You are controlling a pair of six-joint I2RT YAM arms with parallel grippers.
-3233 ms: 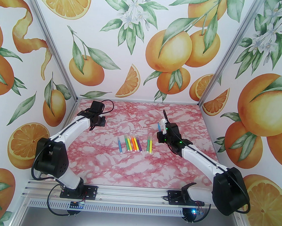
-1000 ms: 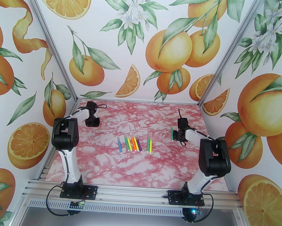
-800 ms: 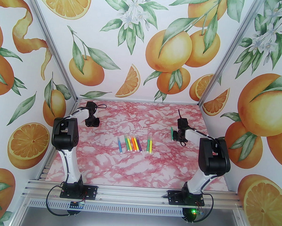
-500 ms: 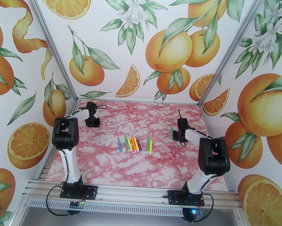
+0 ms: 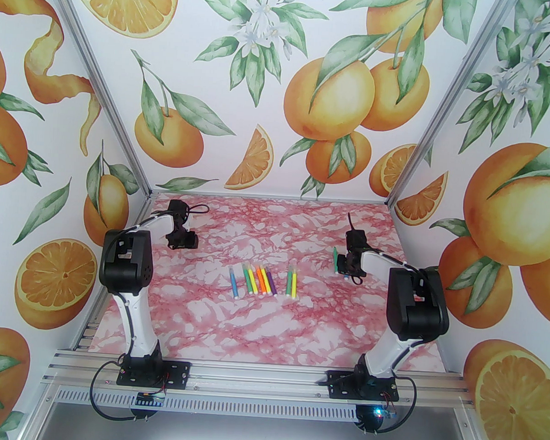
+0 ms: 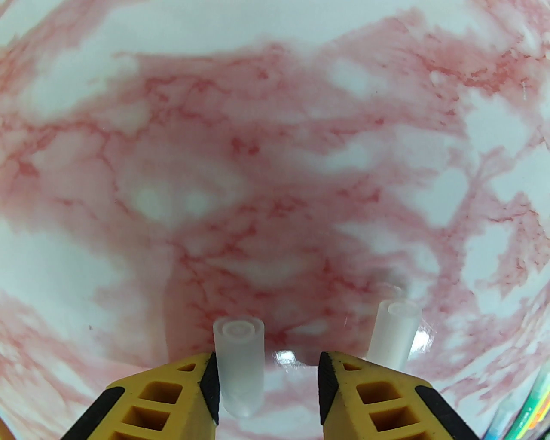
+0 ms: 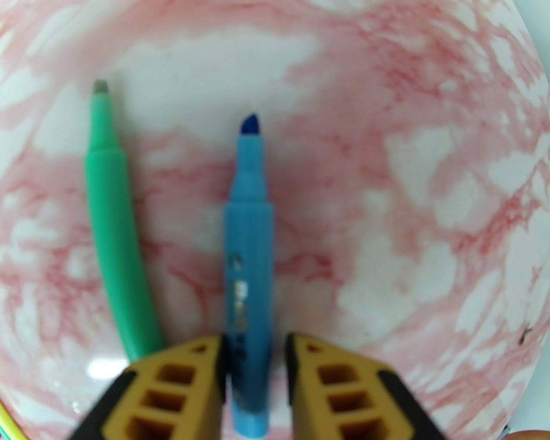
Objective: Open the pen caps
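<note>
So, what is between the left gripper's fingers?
A clear pen cap, in the left wrist view; it touches one finger of the left gripper, with a gap to the other.

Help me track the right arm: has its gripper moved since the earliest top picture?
Yes. The right gripper has shifted to the right, farther from the row of pens lying mid-table.

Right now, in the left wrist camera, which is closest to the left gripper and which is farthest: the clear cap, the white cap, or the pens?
1. clear cap: between the left gripper's open fingers.
2. white cap: on the right, just outside the finger.
3. pens: far lower right corner.
</note>
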